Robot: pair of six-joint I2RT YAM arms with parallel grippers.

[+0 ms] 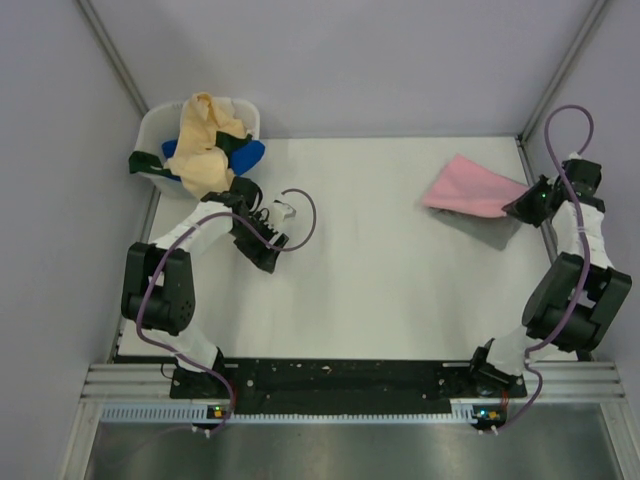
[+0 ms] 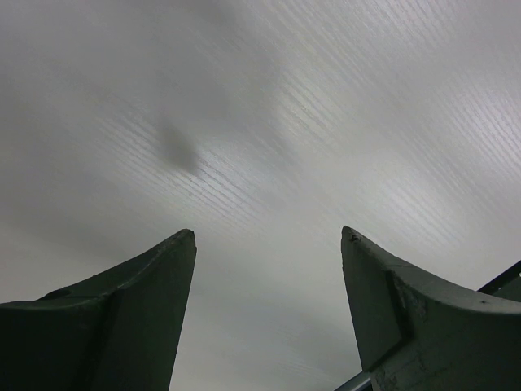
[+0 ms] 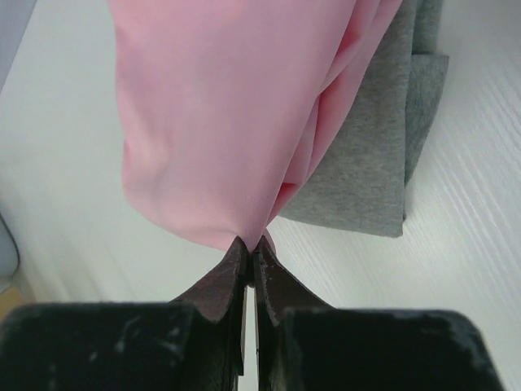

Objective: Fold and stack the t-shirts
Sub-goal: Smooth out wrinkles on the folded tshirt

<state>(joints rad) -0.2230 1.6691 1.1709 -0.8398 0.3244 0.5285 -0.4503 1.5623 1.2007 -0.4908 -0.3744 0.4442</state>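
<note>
- Top view: the pink tee [image 1: 470,188] lies at 2 o'clock on the worktop [image 1: 380,260], with the right gripper [image 1: 528,205] at its right-hand corner.
- The tub [image 1: 150,125] sits at 10 o'clock. A yellow tee [image 1: 205,140] is heaped on top of it, a blue tee [image 1: 250,153] shows at its right side, and a green tee [image 1: 145,160] hangs over its left rim.
- The left gripper [image 1: 268,252] hovers over bare worktop just beside the tub, toward 5 o'clock of it.
- Left wrist view: the left gripper [image 2: 269,236] is spread wide with nothing between its fingers; only the worktop shows below.
- Right wrist view: the right gripper [image 3: 251,244] is closed tight, pinching a gathered edge of the pink tee. The cloth fans away toward 12 o'clock and drapes over a folded grey tee [image 3: 366,179] that lies flat at 1 o'clock.
- Handling, as I judge it: the tees are light, limp and not fragile. A single pinch lets the cloth sag and bunch, so a corner or hem held on each side would keep a fold square. The thin knit may slip from a shallow bite, and dragging the pink tee could shift the grey one.
</note>
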